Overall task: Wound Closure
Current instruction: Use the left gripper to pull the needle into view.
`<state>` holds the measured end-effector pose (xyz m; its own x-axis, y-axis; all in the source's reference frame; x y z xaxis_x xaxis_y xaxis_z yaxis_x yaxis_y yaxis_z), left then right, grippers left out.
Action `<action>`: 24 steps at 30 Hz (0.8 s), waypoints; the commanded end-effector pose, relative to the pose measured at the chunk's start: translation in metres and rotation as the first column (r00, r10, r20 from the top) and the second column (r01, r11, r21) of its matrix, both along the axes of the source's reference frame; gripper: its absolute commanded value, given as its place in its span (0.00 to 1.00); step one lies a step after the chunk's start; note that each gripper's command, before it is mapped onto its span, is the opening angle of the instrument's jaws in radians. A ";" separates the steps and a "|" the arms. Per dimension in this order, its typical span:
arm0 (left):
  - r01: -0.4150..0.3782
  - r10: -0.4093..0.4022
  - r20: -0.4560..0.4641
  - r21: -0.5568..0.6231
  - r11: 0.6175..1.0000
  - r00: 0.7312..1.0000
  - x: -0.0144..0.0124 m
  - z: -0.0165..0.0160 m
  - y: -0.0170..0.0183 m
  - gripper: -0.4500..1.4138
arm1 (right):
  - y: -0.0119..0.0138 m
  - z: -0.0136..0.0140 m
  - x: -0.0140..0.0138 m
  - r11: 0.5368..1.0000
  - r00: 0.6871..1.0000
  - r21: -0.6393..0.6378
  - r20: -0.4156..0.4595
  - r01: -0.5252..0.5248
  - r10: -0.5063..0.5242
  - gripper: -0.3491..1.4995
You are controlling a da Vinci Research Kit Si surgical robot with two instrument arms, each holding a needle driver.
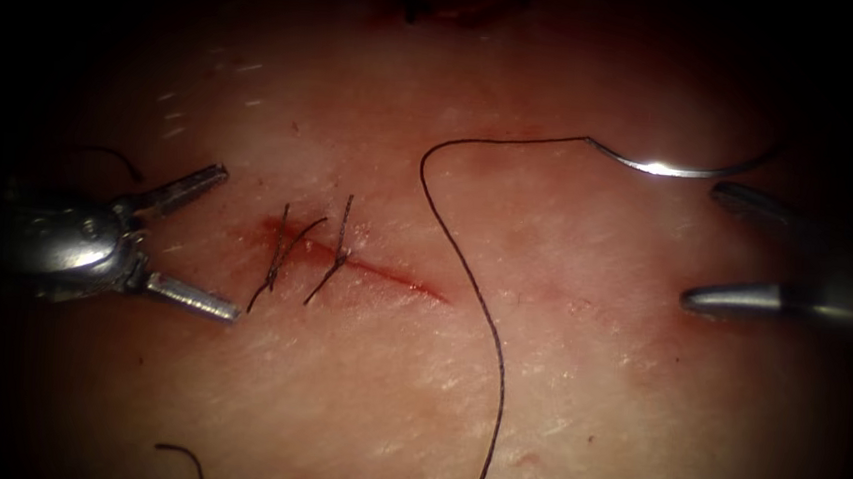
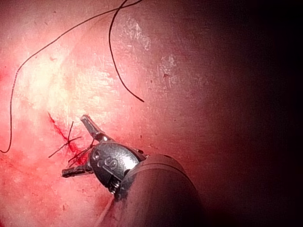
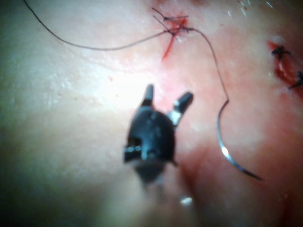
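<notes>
Left tool (image 1: 216,238): it sits at the left end of the cut, jaws spread wide and holding nothing. 1 jaw points up past the cut's end, the other lies below it; the left wrist view (image 2: 78,145) shows the same wide spread, with the stitches just in front of the tips.
Right tool (image 1: 699,247): it stands well to the right of the cut, jaws wide apart and empty. The right wrist view (image 3: 166,96) shows both tips parted over bare tissue.
Needle (image 1: 677,167): it lies free on the tissue surface, not in the tissue, just above the right tool's upper jaw and apart from it. Neither tool grips it. In the right wrist view (image 3: 227,153) it lies beside that tool, off to 1 side of the jaws.
Thread (image 1: 474,283): it leaves the needle's blunt end, runs toward the left tool, curls over and drops down between the 2 tools, passing just right of the cut's right end.
Cut (image 1: 384,272): a short red slit between the tools, nearer the left tool.
Stitches (image 1: 307,251): 2 dark stitches cross the cut's left part, their cut ends sticking out above and below, just off the left tool's tips.
Tissue (image 1: 355,395): pale, with red fluid along the cut.
</notes>
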<state>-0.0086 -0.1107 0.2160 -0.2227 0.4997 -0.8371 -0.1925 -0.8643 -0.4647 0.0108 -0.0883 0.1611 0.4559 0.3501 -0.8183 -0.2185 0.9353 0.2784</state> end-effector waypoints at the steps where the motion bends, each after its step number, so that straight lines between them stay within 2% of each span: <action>1: 0.002 -0.002 0.004 0.007 1.000 1.000 -0.0012 -0.0002 -0.0015 0.77 | -0.0012 0.0000 0.0009 1.000 1.000 0.007 -0.004 -0.001 0.001 0.84; 8: 0.001 0.000 -0.005 0.009 1.000 1.000 -0.0017 -0.0002 -0.0016 0.78 | -0.0009 -0.0006 0.0007 1.000 1.000 0.009 0.000 -0.006 0.006 0.85; 11: -0.043 0.041 -0.048 -0.024 0.999 0.998 -0.0026 -0.0005 -0.0016 0.78 | -0.0009 -0.0009 0.0007 1.000 1.000 0.009 -0.007 -0.011 0.011 0.85; 13: -0.071 0.064 -0.083 -0.086 0.994 0.994 -0.0036 -0.0008 -0.0014 0.78 | -0.0009 -0.0009 0.0007 1.000 1.000 0.007 -0.014 -0.016 0.016 0.85; 14: -0.104 0.084 -0.123 -0.167 0.980 0.989 -0.0044 -0.0009 -0.0012 0.78 | -0.0009 -0.0009 0.0007 1.000 1.000 0.011 -0.018 -0.022 0.022 0.85; 16: -0.160 0.113 -0.198 -0.243 0.957 0.974 -0.0058 -0.0010 -0.0012 0.81 | -0.0009 -0.0008 0.0008 1.000 0.999 0.009 -0.023 -0.026 0.026 0.85; 19: -0.218 0.146 -0.259 -0.278 0.936 0.955 -0.0074 -0.0012 -0.0014 0.82 | -0.0009 -0.0008 0.0008 0.999 0.999 0.013 -0.025 -0.031 0.031 0.85; 24: -0.227 0.134 -0.292 -0.315 0.921 0.947 -0.0104 -0.0018 -0.0014 0.83 | -0.0009 -0.0006 0.0008 0.999 0.999 0.017 -0.026 -0.033 0.034 0.85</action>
<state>-0.0183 -0.1106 0.2143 -0.5224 0.1084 -0.8458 -0.0901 -0.9933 -0.0716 0.0107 -0.0879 0.1603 0.4252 0.3730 -0.8246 -0.2430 0.9247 0.2930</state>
